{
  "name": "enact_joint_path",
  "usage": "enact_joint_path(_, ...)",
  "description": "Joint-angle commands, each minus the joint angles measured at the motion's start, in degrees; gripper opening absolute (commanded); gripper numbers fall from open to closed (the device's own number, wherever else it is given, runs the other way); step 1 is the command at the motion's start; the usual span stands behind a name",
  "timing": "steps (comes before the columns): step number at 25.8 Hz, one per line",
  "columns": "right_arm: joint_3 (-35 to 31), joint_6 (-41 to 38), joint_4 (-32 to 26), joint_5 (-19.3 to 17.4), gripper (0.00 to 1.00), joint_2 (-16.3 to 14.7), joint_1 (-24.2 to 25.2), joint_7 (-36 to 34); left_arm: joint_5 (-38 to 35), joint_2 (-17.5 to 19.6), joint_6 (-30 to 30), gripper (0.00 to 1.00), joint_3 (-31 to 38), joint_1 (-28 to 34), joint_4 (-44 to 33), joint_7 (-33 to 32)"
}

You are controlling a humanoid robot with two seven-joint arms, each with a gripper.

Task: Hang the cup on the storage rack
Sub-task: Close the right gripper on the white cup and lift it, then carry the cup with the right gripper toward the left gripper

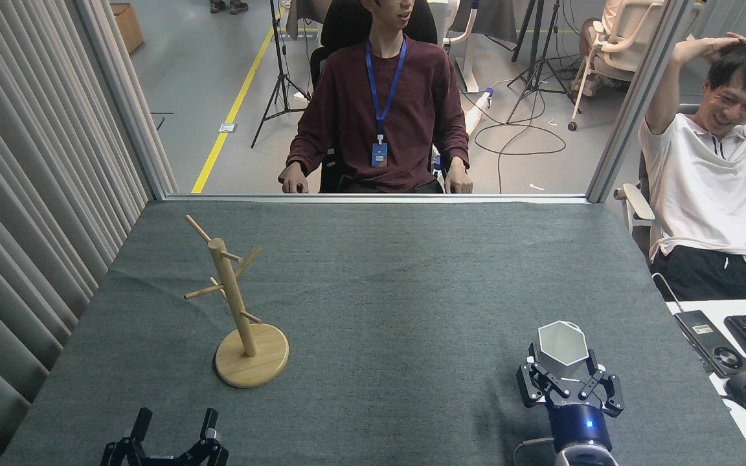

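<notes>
Right hand [562, 369]: fingers spread around upright cup [563, 346], grip uncertain. Left hand [172, 428]: open, empty. Rack [238, 309] standing on surface [399, 285].

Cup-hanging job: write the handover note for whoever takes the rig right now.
Right gripper: open, fingers on either side of the cup, not closed on it.
Left gripper: open, empty, raised over the near edge of the table.
Cup: upright on the table, near right.
Storage rack: standing at the left, all pegs bare.
Done: the right gripper is lined up at the cup.
Left: close on the cup, lift it, carry it across to the rack, hook its rim tab over a peg.
</notes>
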Motion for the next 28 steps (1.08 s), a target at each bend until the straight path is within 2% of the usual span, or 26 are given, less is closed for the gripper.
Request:
enact_joint_path(1, 0.00, -0.02, 2.25, -0.03, 0.98, 0.02, -1.61, -0.68, 0.04, 0.10, -0.01, 1.00, 0.24, 0.08, -0.03, 0.02)
enact_joint_path(6, 0.00, 0.51, 4.98, 0.15, 0.96, 0.63, -2.58, -1.03, -0.05, 0.10, -0.01, 1.00, 0.32, 0.08, -0.03, 0.11)
enact_joint_path(10, 0.18, 1.39, 5.77, 0.15, 0.73, 0.46, -3.10, -1.21, -0.05, 0.10, -0.10, 1.00, 0.32, 0.08, -0.12, 0.46)
enact_joint_path(15, 0.35, 1.21, 4.45, -0.12, 0.71, 0.54, -2.31, -1.29, -0.05, 0.10, -0.10, 1.00, 0.32, -0.27, -0.29, 0.90)
enact_joint_path(18, 0.44, 0.95, -3.46, -0.12, 0.71, 0.54, 1.03, -1.65, -0.84, 0.18, -0.18, 1.00, -0.12, -0.71, -0.03, 0.81)
enact_joint_path(21, 1.50, 0.69, -14.80, -0.12, 0.72, 0.81, 6.04, -1.65, -2.60, 0.10, -0.27, 1.00, -2.75, -1.68, 0.85, 0.73)
enact_joint_path(23, 5.01, 0.69, -21.13, -0.03, 0.72, 1.16, 8.06, -1.56, -6.82, 0.10, -0.27, 1.00, -5.74, -3.00, 1.90, 0.64)
enact_joint_path(25, 8.88, 0.77, -25.87, 0.15, 0.72, 2.30, 9.55, -1.65, -14.03, -0.08, -0.27, 1.00, -8.20, -4.05, 4.19, 0.90)
enact_joint_path(28, 13.01, 0.77, -30.53, 3.66, 0.71, 4.41, 11.66, -1.65, -21.76, -1.31, 0.52, 1.00, -12.59, -5.54, 5.60, 1.69)
